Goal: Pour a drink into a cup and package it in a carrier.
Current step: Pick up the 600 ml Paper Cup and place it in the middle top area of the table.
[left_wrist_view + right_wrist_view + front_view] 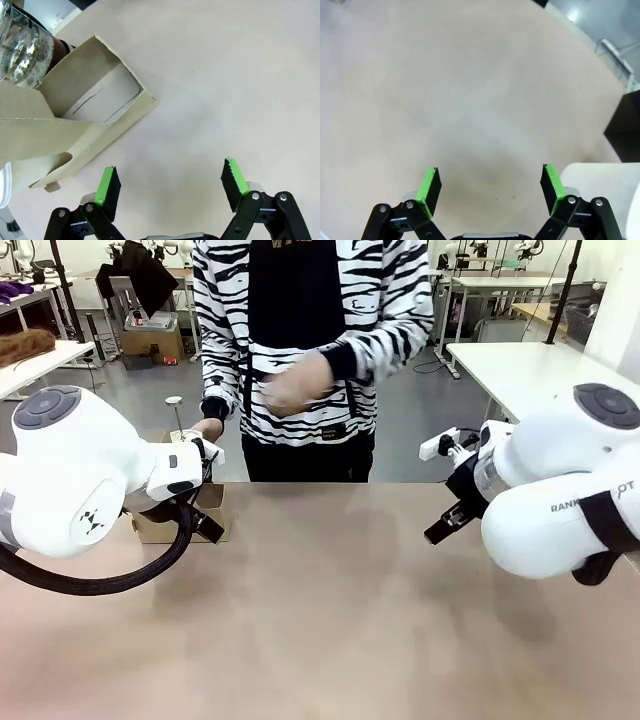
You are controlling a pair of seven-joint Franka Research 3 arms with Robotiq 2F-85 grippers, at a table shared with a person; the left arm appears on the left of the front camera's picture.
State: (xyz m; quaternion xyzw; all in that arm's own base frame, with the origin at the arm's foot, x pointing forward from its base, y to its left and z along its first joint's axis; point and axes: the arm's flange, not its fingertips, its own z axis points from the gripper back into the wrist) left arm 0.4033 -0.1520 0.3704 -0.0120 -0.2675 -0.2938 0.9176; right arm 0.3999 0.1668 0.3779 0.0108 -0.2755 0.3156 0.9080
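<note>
Cardboard carrier (80,75) looks light, crushable; take it by the handle (35,132). Left hand (170,176) and right hand (490,179) both open, empty.

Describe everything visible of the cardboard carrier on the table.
The carrier is plain brown cardboard, matte and thin-walled. The left wrist view looks into one open, empty pocket whose paler inner wall bears a curved slit. A flat panel stretches across nearer the camera. It rests on the table, partly behind the left arm in the front view. A glass jug stands beyond it. The open left hand hovers beside it, not touching.
</note>
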